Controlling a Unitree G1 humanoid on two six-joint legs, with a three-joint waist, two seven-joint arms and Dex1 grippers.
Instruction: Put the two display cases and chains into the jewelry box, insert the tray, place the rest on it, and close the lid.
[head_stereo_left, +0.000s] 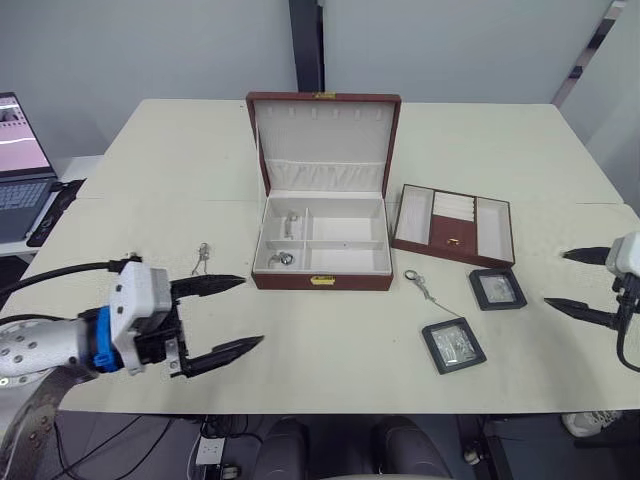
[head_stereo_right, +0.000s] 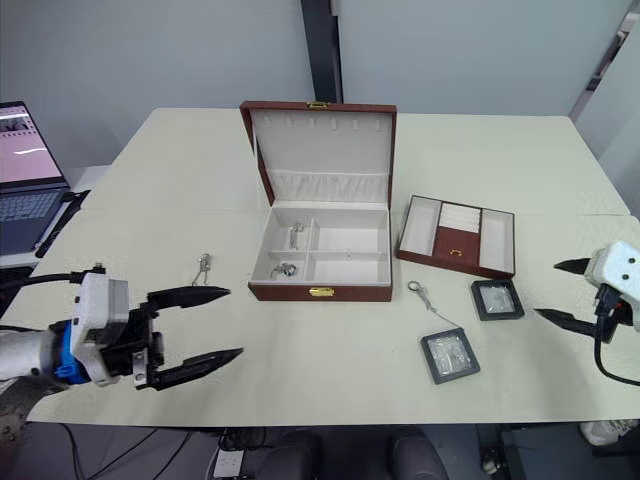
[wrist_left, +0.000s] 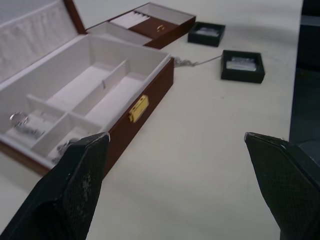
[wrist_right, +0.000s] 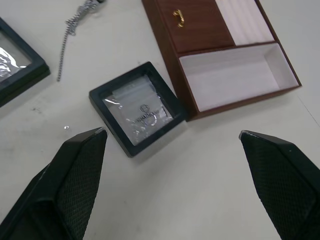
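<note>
The jewelry box stands at mid-table with its lid upright and open. Small silvery pieces lie in its left compartments. The tray rests on the table to the box's right. Two display cases lie in front of the tray. One chain lies between the box and the cases, and another chain lies left of the box. My left gripper hovers open, in front of and left of the box, with nothing in it. My right gripper is open and empty, just right of the farther case.
A laptop sits on a side surface off the table's left edge. The table's front edge runs close below both grippers.
</note>
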